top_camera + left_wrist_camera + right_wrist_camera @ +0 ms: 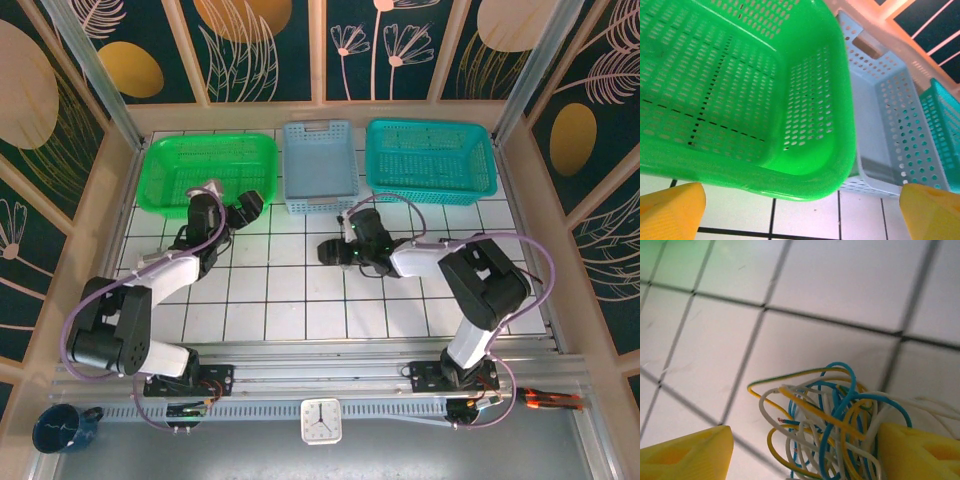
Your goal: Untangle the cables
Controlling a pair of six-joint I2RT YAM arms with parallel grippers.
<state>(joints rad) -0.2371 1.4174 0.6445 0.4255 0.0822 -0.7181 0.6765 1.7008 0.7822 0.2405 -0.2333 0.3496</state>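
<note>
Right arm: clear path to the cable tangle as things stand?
Likely yes. The right gripper stands open astride the cables on the table, and nothing else lies in the gap.

Robot lab: walled, gridded table (300, 300)

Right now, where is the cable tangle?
In the right wrist view the cables lie on the tiled table between the right hand's fingers, nearer the one at image right. From above, that hand sits mid-table, in front of the pale blue basket.
</note>
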